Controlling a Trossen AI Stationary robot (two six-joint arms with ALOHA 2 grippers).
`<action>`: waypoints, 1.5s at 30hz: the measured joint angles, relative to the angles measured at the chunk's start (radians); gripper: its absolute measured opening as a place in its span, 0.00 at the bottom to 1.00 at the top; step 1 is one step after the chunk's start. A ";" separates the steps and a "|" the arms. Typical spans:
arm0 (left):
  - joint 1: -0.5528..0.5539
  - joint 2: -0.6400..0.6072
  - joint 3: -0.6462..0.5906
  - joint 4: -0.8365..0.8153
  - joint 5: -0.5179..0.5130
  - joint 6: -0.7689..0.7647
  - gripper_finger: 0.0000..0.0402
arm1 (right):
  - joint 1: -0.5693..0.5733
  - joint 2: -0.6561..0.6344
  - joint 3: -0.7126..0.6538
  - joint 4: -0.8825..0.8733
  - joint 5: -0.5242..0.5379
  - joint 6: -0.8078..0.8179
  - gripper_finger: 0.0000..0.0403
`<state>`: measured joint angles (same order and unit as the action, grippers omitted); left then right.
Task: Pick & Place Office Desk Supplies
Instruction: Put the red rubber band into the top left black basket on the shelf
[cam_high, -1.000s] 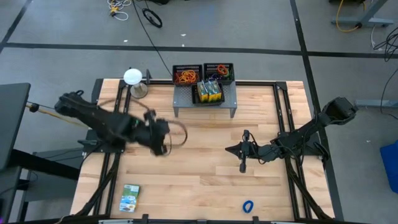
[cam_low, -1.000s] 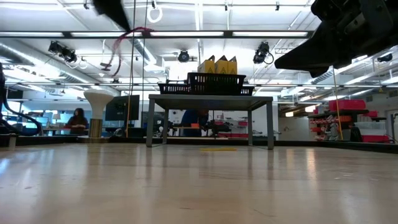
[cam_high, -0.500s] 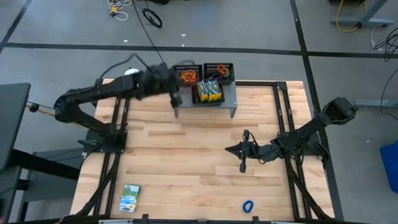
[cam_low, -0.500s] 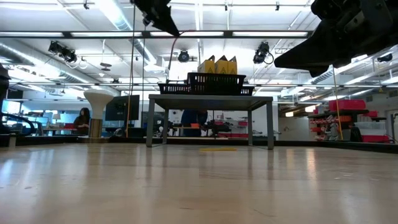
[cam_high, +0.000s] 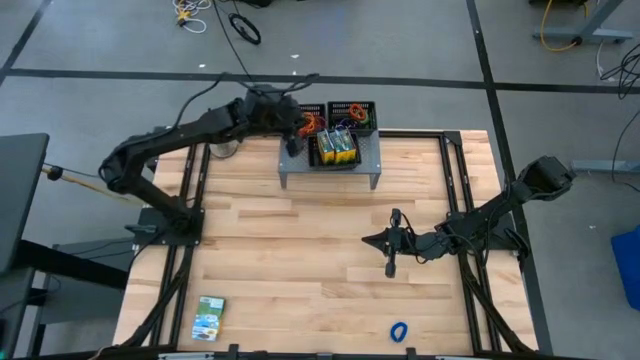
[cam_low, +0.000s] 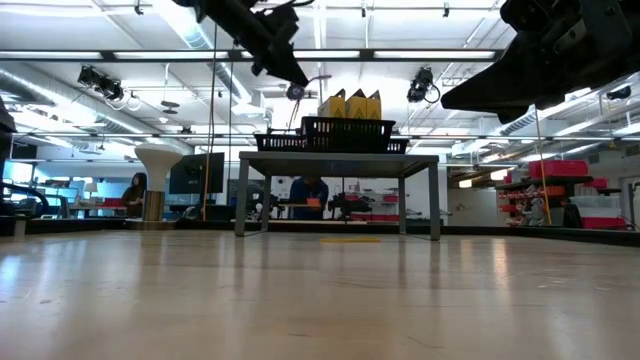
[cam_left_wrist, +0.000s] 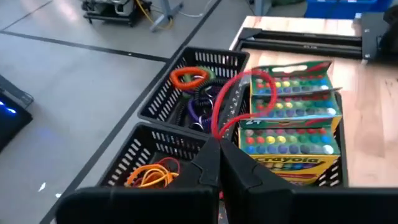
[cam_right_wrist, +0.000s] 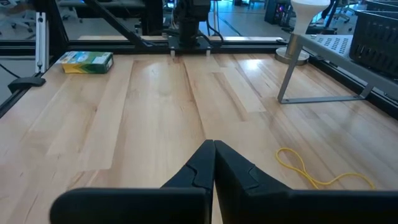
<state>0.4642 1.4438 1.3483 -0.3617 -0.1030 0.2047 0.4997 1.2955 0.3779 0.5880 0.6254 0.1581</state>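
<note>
L gripper (cam_left_wrist: 219, 163) clamped on red rubber band (cam_left_wrist: 239, 99) above mesh trays (cam_left_wrist: 205, 81) w/ crayon boxes (cam_left_wrist: 292, 118), R gripper (cam_right_wrist: 213, 163) closed, empty, over table (cam_right_wrist: 155, 106).

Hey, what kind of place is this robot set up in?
Probably a robotics lab or workshop: a wooden table on a taped concrete floor, ceiling strip lights over rows of benches, and loose cables on the floor.

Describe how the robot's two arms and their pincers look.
Both arms are dark, near black, built of slim jointed segments. The left pincer and right pincer each end in two black, wedge-shaped fingers tapering to a point. No markings are visible.
</note>
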 joint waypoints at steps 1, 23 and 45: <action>0.007 0.009 0.000 0.005 0.001 0.007 0.01 | 0.000 0.000 0.000 0.000 0.000 0.000 0.03; 0.094 0.136 0.000 0.097 0.028 0.005 0.01 | 0.000 0.000 0.000 0.000 0.000 -0.009 0.03; 0.143 0.126 0.000 -0.081 -0.068 0.034 0.38 | 0.000 0.000 0.000 -0.001 0.000 -0.008 0.03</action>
<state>0.6070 1.5702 1.3483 -0.4429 -0.1711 0.2383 0.4999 1.2953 0.3779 0.5873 0.6254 0.1505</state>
